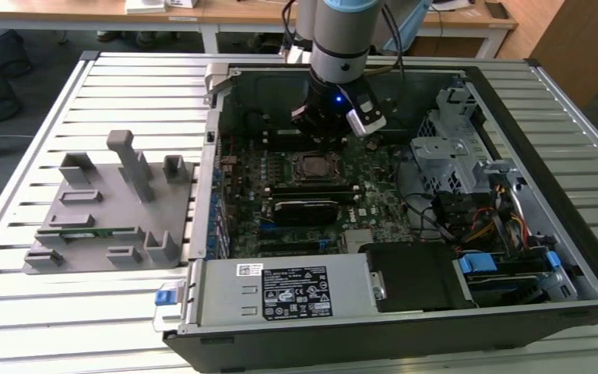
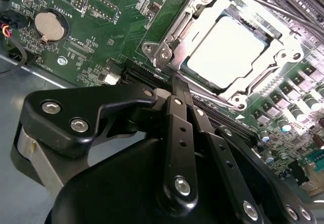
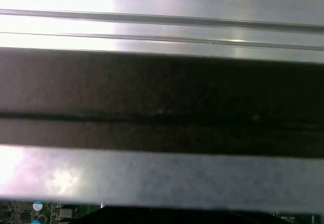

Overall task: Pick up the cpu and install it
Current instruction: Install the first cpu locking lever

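Note:
The cpu (image 2: pixel 228 51) is a flat square chip with a bright silvery top. It lies inside the metal-framed socket (image 2: pixel 164 49) on the green motherboard (image 2: pixel 126 11). In the exterior view the cpu (image 1: pixel 311 164) sits mid-board inside the open computer case (image 1: pixel 548 234). My black gripper (image 2: pixel 177 82) hangs just above the board beside the socket, its fingers drawn together with nothing between them. From the exterior camera the gripper (image 1: pixel 320 134) is a little beyond the socket, toward the back of the case.
A grey plastic fixture (image 1: pixel 112 202) stands on the slatted table at the exterior view's left, with a green memory stick (image 1: pixel 86 231) lying in it. Drive cage (image 1: pixel 450 148), cables and the power supply (image 1: pixel 278 292) crowd the case. A coin battery (image 2: pixel 49 25) sits on the board.

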Controlling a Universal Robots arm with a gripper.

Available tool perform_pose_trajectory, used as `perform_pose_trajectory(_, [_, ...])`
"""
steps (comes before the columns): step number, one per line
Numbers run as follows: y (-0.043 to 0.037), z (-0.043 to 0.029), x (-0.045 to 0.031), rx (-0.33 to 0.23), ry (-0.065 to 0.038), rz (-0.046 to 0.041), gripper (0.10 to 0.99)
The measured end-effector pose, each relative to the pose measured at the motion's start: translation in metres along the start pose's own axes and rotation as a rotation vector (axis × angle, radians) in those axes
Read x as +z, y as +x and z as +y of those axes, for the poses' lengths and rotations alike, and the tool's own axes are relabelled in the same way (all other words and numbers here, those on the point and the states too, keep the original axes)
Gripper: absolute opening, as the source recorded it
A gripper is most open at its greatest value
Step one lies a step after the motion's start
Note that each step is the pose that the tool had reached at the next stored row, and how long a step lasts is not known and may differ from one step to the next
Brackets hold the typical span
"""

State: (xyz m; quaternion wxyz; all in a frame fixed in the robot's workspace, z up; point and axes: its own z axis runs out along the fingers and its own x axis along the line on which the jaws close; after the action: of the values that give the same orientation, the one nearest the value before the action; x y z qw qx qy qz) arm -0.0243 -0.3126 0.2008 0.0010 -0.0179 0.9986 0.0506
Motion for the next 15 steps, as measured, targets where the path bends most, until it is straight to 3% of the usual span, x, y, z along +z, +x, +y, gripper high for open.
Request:
perform_pose_trajectory(8, [-0.0001, 0.0001, -0.0002, 0.000, 0.000, -0.0002, 0.114])
perform_pose_trajectory(15, [-0.0005, 0.0015, 0.0020, 0.000, 0.015, 0.0005, 0.114])
